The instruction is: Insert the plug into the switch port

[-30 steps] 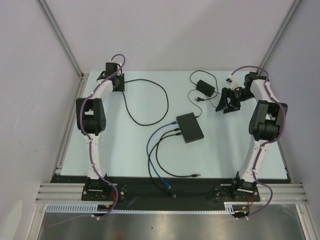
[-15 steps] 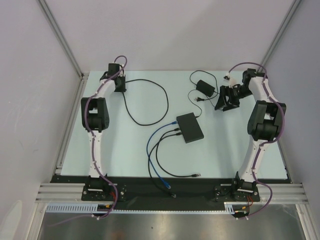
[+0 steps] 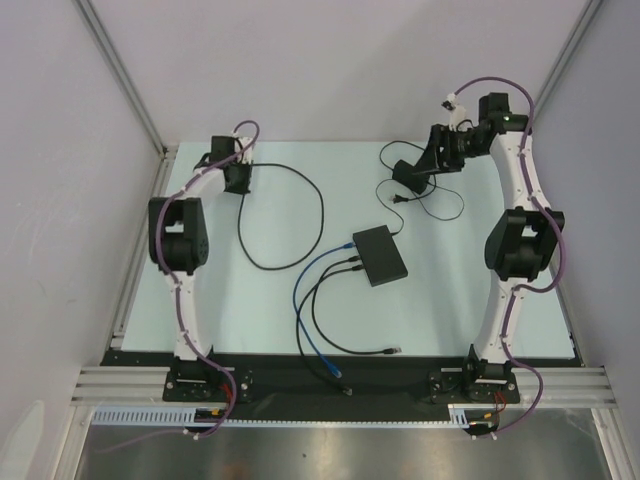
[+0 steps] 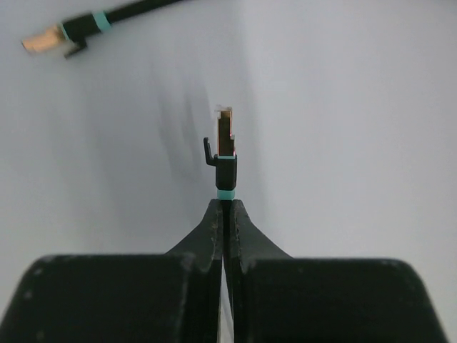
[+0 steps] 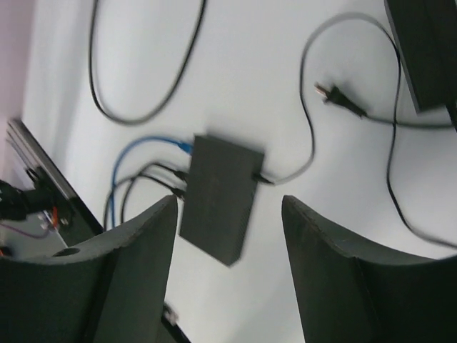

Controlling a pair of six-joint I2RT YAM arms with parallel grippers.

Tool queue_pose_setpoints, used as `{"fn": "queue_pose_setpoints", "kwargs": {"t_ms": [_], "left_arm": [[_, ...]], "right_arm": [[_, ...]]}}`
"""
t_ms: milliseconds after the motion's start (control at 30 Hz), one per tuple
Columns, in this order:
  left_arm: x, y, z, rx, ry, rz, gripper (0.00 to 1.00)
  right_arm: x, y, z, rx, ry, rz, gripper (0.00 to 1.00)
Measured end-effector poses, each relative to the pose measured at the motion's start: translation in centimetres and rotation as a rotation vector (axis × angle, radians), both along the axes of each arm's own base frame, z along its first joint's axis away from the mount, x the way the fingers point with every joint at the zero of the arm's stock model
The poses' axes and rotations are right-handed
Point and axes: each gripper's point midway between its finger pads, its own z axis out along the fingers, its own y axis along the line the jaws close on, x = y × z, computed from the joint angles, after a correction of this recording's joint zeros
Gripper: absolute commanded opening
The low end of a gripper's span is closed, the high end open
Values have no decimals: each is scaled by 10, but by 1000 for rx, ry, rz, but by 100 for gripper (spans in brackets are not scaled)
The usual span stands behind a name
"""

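Note:
The switch (image 3: 380,256) is a flat black box lying mid-table with a blue and two black cables in its near-left edge; the right wrist view shows the switch (image 5: 218,196) far below. My left gripper (image 3: 235,176) sits at the back left. In the left wrist view it (image 4: 225,206) is shut on the black cable just behind the teal band of the plug (image 4: 225,139), which sticks straight out past the fingertips. My right gripper (image 3: 428,165) hovers open and empty at the back right, above the power adapter (image 3: 410,175). In its own view the right gripper (image 5: 228,204) stands wide.
The held black cable (image 3: 300,215) loops from the left gripper and back to it. A blue cable (image 3: 303,305) and a black one end loose near the front edge. The adapter's two-pin plug (image 5: 339,100) lies beside it. A second teal-banded plug shape (image 4: 50,39) shows at the top left of the left wrist view.
My left gripper has closed on the cable behind the plug and shifted the loop slightly. The right arm swung back and left, from beside the adapter to above it.

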Motion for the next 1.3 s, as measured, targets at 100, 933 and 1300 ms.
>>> {"fn": "queue_pose_setpoints", "kwargs": {"t_ms": [100,933,1300], "left_arm": [[-31,-9,29,54,-55,-135,0],[-215,-142,186,786,-919,-858,0],[-227,-157,208,857,-1068,-790,0]], "right_arm": [[7,22,15,91,7,-20,64],[-90,260,72,551,307,343,68],[-111,260,53,531,331,408,66]]}}
